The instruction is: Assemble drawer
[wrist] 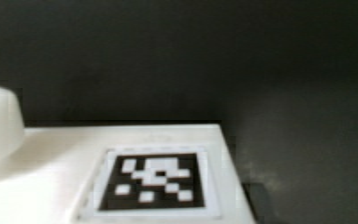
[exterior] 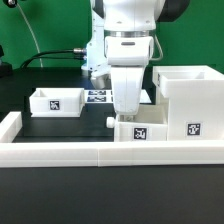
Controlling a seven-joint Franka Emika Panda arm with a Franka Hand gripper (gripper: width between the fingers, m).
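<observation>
The gripper (exterior: pixel 127 112) is hanging right over the near tray (exterior: pixel 140 130) by the border wall (exterior: pixel 60 150). I can't tell how wide it's open or whether it's holding anything. The housing (exterior: pixel 186 98) is standing just beside this tray, on the exterior view's right. The second tray (exterior: pixel 56 101) is lying well apart on the bench (exterior: pixel 70 125). Neither tray is in the housing yet, so I reckon most of the work is still waiting.

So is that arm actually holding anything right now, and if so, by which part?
It cannot be told. The gripper sits low over the tray beside the housing, but its fingertips are hidden, so no grip shows.
</observation>
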